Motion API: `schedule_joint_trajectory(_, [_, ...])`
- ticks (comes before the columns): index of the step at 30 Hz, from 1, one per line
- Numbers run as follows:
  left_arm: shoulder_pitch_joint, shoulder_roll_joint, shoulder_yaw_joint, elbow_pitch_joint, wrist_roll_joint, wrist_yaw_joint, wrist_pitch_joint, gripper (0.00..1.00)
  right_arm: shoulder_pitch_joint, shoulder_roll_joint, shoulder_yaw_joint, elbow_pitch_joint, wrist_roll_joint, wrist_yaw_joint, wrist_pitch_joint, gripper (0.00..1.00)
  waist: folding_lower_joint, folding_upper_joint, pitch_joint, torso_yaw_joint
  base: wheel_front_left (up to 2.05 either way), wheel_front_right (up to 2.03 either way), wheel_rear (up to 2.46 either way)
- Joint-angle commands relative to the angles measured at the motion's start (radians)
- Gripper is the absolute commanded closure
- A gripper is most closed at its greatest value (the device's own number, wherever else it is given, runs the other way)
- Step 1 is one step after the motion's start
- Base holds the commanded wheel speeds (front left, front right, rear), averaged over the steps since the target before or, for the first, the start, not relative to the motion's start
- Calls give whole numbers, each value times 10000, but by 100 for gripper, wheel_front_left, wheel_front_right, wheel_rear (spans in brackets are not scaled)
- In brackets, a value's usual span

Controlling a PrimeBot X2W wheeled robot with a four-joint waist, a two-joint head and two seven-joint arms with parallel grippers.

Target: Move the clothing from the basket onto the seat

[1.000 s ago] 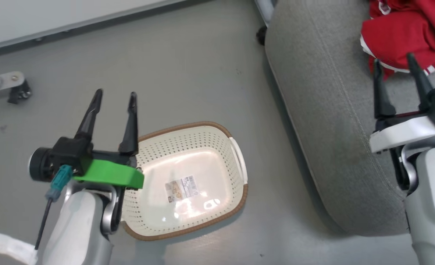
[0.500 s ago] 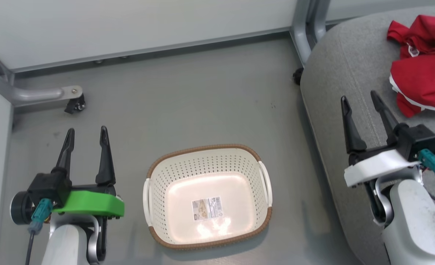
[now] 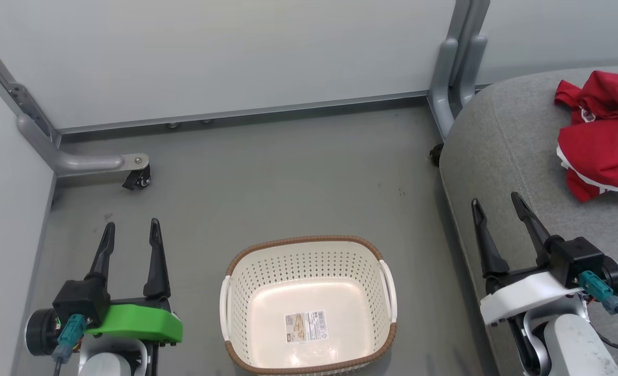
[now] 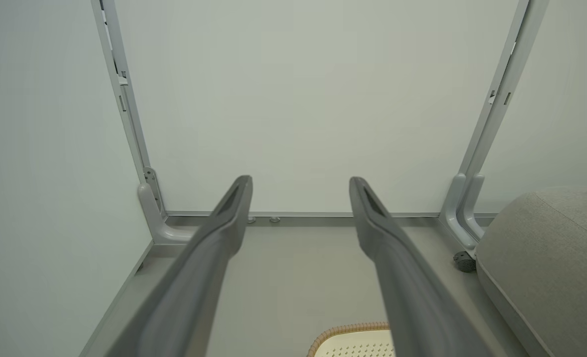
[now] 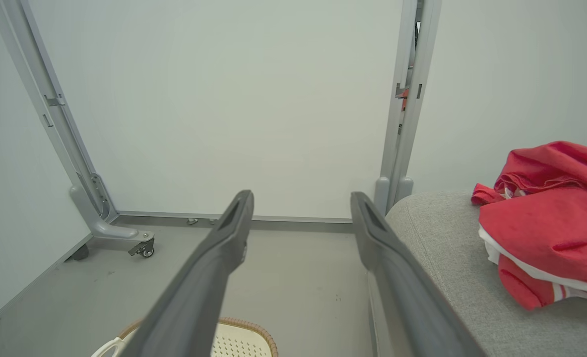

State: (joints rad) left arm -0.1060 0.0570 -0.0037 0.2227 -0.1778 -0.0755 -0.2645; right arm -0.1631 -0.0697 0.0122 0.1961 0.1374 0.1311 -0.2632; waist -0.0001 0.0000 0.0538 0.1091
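The red clothing (image 3: 604,138) lies crumpled on the grey seat (image 3: 507,156) at the right; in the right wrist view the clothing (image 5: 546,223) shows white trim. On the floor between my arms stands the cream basket (image 3: 307,305), holding nothing but its label sticker. My left gripper (image 3: 131,232) is open to the left of the basket with nothing between its fingers. My right gripper (image 3: 497,206) is open above the seat's front edge, short of the clothing. The basket's rim (image 4: 353,329) peeks in at the bottom of the left wrist view.
White partition panels on grey metal posts close off the back and left. A caster foot (image 3: 137,177) stands on the floor at the back left, and another small caster (image 3: 435,154) sits by the seat's corner. Grey floor (image 3: 288,183) lies behind the basket.
The head camera has tilted up and turned, so the whole picture shifted. Both arms have drawn back lower in the picture; the right gripper is farther from the clothing.
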Motion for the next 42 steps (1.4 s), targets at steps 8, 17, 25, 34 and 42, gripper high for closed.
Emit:
schedule_joint_trajectory(8, [232,-45,-120,-25,105,-83,6,0,660,100,31,-374,-176,-7,-23,0,1,0,-301,4,0,0,0])
schedule_joint_trajectory(17, [333,-63,-181,83,113,-37,6,0,1122,168,-112,-574,-169,-7,-23,0,1,0,-455,69,0,0,0])
schedule_joint_trajectory(25, [309,-66,-237,129,104,-98,6,0,1246,180,-251,-702,-54,-7,-23,0,1,0,-445,98,0,0,0])
schedule_joint_trajectory(34, [177,-67,-198,250,185,31,6,0,1159,181,-277,-599,70,-7,-23,0,1,0,-432,142,0,0,0])
schedule_joint_trajectory(42, [232,-80,-180,650,-181,-6,130,100,1154,270,-281,-233,350,0,119,100,1,0,-441,132,0,0,0])
